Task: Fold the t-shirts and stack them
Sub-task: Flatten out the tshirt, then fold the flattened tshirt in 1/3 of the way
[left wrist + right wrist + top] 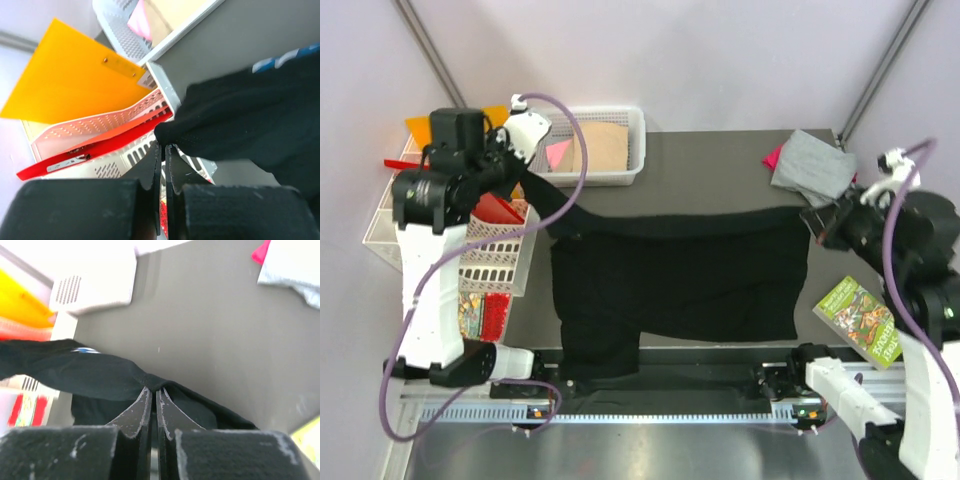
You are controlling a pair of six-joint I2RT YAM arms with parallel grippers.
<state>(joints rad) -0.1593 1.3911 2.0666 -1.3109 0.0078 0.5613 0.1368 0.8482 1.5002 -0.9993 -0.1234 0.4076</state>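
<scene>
Black shirt (680,275), spread across the desk (720,160), its hem spilling over the near edge. Your left tool (163,146) and right tool (154,391) each pinch a top corner. Pull the taut edge tighter and a thin pinch may slip; the left corner could snag the rack (500,250).

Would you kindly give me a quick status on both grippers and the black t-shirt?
Left gripper shut on black t-shirt edge. Right gripper shut on the opposite edge; shirt stretched between. Grey shirt lies close beyond right gripper.
</scene>
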